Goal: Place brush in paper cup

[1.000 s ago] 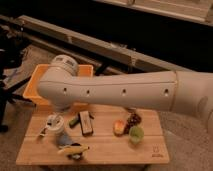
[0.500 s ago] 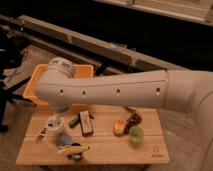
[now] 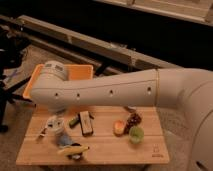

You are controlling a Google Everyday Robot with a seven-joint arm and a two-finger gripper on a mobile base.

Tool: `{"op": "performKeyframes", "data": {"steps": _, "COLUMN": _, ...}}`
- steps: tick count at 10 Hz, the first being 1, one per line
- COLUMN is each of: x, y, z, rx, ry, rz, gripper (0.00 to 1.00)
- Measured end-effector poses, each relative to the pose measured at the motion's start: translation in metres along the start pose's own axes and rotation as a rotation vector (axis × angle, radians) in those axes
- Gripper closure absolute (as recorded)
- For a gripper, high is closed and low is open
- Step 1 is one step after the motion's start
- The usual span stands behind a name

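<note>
Wooden table (image 3: 107, 150), speckled floor (image 3: 12, 145), dark wall, long pale rail (image 3: 100, 47)

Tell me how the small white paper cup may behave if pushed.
The small white paper cup stands upright and looks light, so a push would probably slide or tip it. Its thin paper wall may crush under a firm squeeze. The gripper seems hidden under the white arm, above the wooden table's left end.

My arm (image 3: 115, 92) blocks the far edge of the table (image 3: 100, 150) and most of the orange bin (image 3: 80, 73). I can't make out the gripper (image 3: 54, 124) clearly beside the paper cup (image 3: 56, 125). The brush (image 3: 42, 131) is too small to read properly.
</note>
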Motion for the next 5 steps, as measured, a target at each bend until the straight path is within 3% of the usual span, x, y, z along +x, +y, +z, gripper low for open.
{"op": "performKeyframes", "data": {"steps": 2, "x": -0.0039, "y": -0.0007, "z": 0.0055, "rx": -0.004, "ry": 0.008, "rz": -0.015, "gripper": 0.2}}
{"op": "performKeyframes", "data": {"steps": 5, "x": -0.0058, "y": -0.0015, "z": 0.0098, "rx": 0.0, "ry": 0.024, "rz": -0.032, "gripper": 0.2}}
